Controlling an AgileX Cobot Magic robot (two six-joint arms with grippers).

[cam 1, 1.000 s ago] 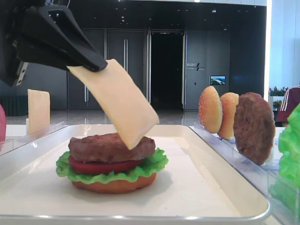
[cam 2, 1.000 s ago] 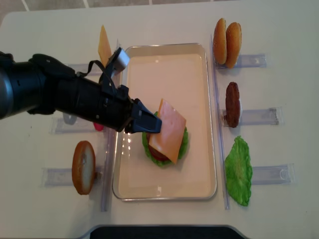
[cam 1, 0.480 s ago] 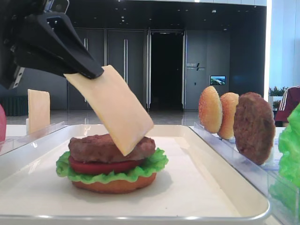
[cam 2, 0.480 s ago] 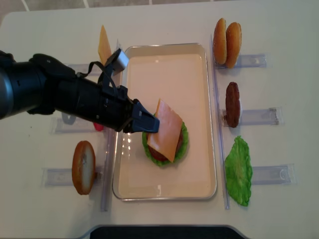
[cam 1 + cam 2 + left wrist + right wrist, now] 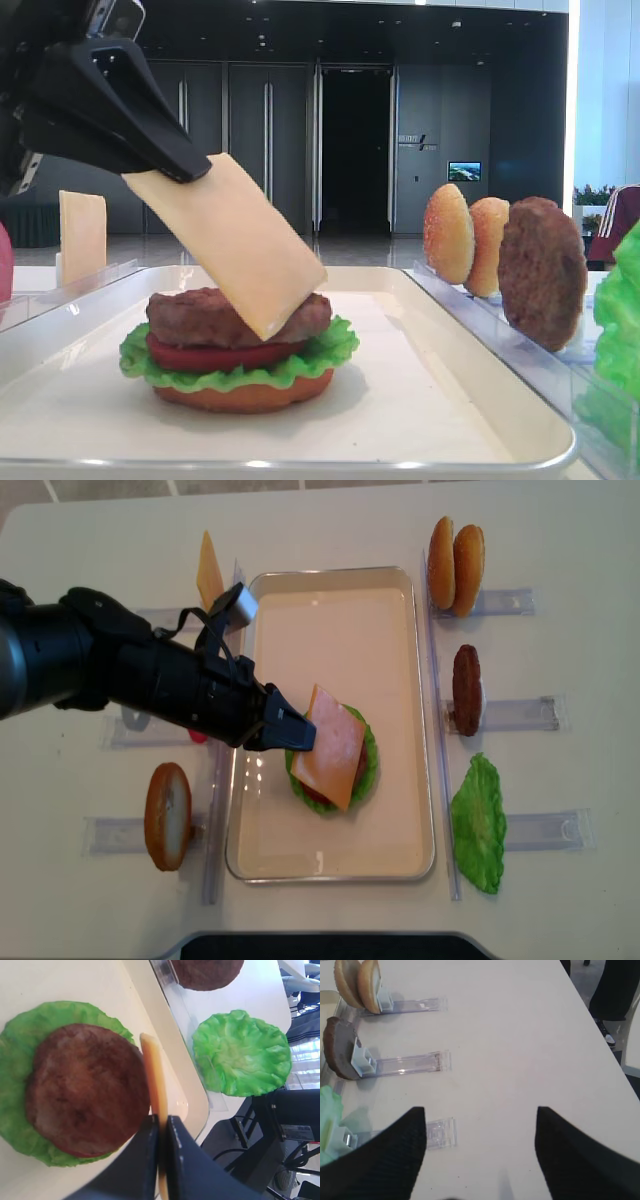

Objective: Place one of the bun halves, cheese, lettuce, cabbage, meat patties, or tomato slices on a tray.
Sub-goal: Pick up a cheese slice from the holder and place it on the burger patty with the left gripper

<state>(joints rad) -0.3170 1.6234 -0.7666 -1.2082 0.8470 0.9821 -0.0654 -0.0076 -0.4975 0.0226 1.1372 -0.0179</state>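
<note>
Lower now, the cheese (image 5: 232, 243) touched the patty (image 5: 200, 315), left gripper (image 5: 292, 732) still pinching it; release seemed next.

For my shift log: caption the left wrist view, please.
Left gripper pinches a cheese slice edge-on beside the patty on lettuce.

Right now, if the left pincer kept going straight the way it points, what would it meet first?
The left pincer, shut on the cheese slice, points down and across the tray. Its first contact would likely be the meat patty atop the stacked burger, though depth is uncertain.
</note>
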